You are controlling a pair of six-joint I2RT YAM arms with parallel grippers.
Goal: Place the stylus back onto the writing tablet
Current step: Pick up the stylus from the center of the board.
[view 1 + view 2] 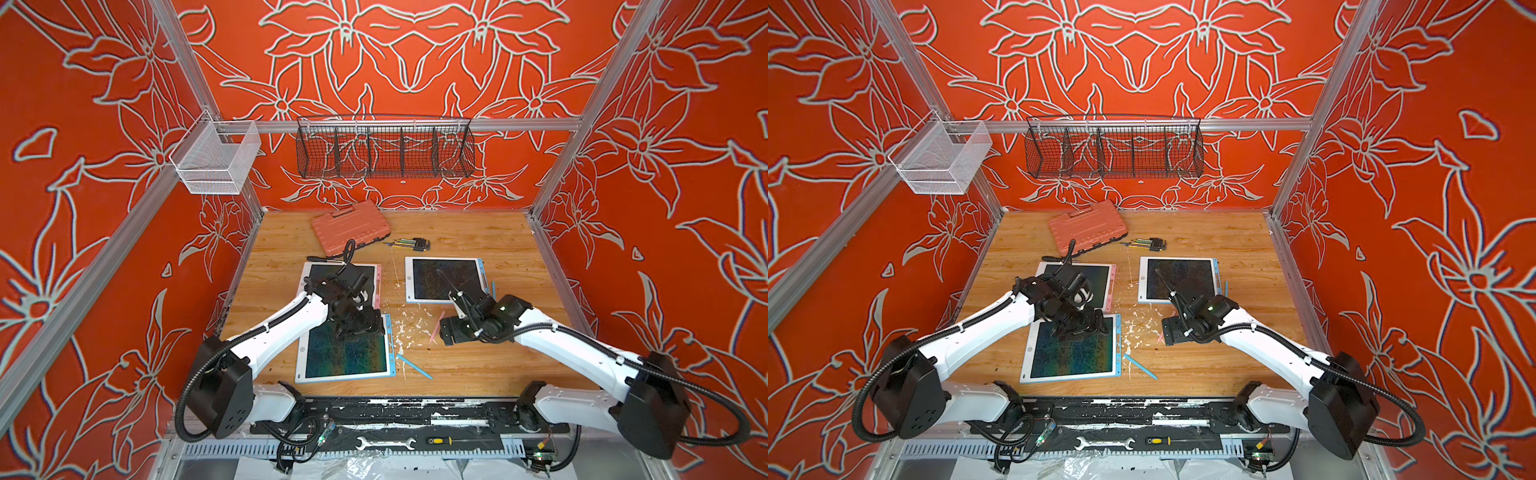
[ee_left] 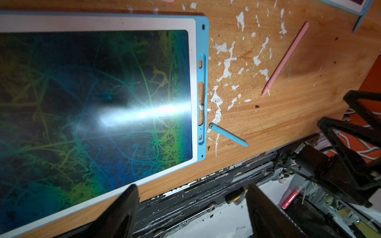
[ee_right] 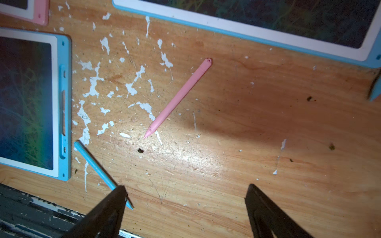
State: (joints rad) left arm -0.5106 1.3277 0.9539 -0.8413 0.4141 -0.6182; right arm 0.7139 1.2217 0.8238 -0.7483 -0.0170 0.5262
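Note:
A blue stylus [image 1: 413, 366] [image 2: 228, 137] [image 3: 99, 171] lies loose on the wood just right of the front blue-edged writing tablet [image 1: 345, 361] [image 2: 92, 92]. A pink stylus [image 1: 436, 328] [image 3: 179, 96] lies loose mid-table. My left gripper [image 1: 360, 330] [image 2: 191, 187] hovers over the front tablet's far edge, open and holding nothing. My right gripper [image 1: 445, 332] [image 3: 186, 187] hangs open and holding nothing over bare wood near the pink stylus. The blue stylus tip passes under one of its fingers [image 3: 115, 197] in the right wrist view.
A pink-edged tablet [image 1: 378, 282] sits back left, another blue-edged tablet [image 1: 440, 274] back right with a blue stylus [image 1: 493, 289] beside it. An orange tool case [image 1: 351, 226] and hex keys [image 1: 409, 244] lie further back. White flakes dot the wood.

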